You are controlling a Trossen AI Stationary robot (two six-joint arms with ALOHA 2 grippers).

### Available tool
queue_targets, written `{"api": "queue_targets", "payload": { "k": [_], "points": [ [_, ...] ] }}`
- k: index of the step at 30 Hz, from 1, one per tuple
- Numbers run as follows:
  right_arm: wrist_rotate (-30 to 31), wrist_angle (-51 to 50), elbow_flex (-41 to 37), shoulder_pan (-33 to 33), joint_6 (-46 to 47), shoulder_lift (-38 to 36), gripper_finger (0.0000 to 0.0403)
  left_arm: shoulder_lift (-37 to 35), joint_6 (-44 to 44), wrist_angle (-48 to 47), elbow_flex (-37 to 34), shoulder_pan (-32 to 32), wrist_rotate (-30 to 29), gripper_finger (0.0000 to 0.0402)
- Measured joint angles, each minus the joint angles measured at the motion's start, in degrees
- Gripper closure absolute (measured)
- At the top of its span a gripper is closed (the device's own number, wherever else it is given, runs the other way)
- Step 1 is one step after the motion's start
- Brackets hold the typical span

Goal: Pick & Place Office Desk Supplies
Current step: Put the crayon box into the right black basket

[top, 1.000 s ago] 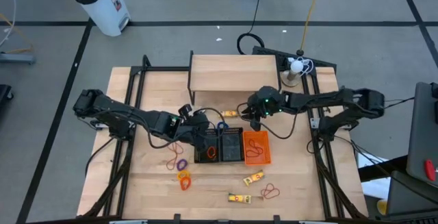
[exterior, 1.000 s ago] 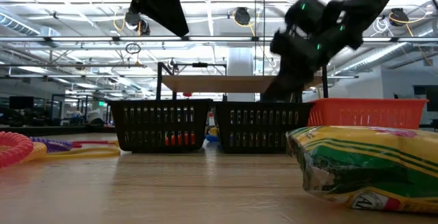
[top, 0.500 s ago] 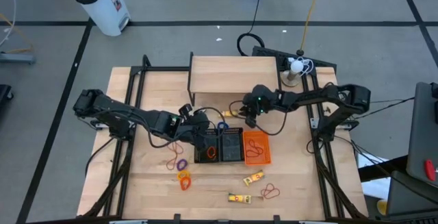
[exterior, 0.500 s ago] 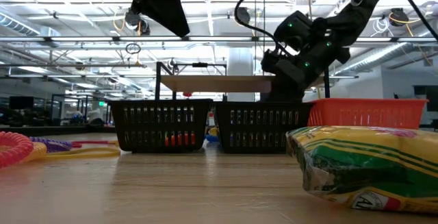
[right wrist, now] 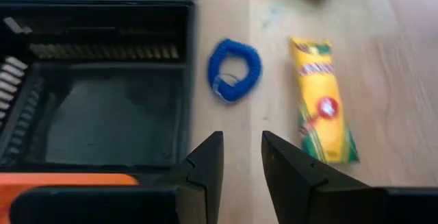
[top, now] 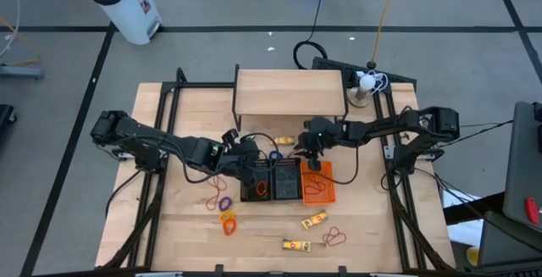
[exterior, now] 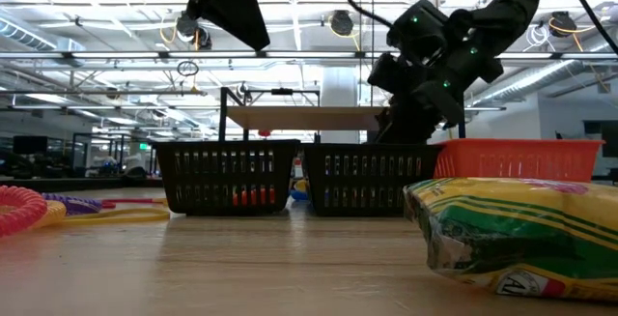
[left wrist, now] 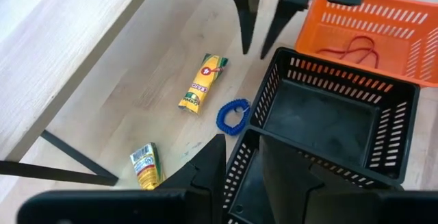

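A yellow crayon pack [right wrist: 321, 107] and a blue coil loop [right wrist: 234, 70] lie on the table just beyond the black baskets; both also show in the left wrist view, the pack [left wrist: 202, 83] and the coil [left wrist: 234, 116]. My right gripper [top: 306, 152] hangs above them, open by a narrow gap and empty, as the left wrist view [left wrist: 256, 54] shows. My left gripper [top: 251, 163] hovers over the left black basket's far rim, slightly open and empty. A second pack [left wrist: 146, 166] lies near the wooden shelf.
Two black baskets [top: 271, 180] and an orange basket [top: 319, 182] holding a red band stand side by side mid-table. Nearer lie two yellow packs [top: 312, 220] [top: 296, 245], a red band [top: 334, 237] and coloured loops [top: 224, 212]. A wooden shelf [top: 290, 91] stands at the back.
My right gripper has gone a little toward the table's left edge, from beside the orange basket's far end toward the yellow pack and blue coil. Nothing on the table has moved.
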Motion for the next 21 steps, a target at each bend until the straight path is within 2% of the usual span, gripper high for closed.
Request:
{"api": "queue_targets", "payload": {
  "k": [7, 14, 21],
  "points": [
    [9.0, 1.7, 0.0, 0.3, -3.0, 0.0, 0.0314, 0.0, -0.1, 0.0, 0.0, 0.0, 0.0, 0.0309],
    [9.2, 2.5, 0.0, -0.8, -3.9, 1.9, 0.0314, 0.0, -0.5, 0.0, 0.0, 0.0, 0.0, 0.0309],
    [11.1, 8.7, 0.0, -0.8, -4.5, 7.8, 0.0314, 0.0, -0.5, 0.0, 0.0, -0.1, 0.0, 0.0309]
  ]
}}
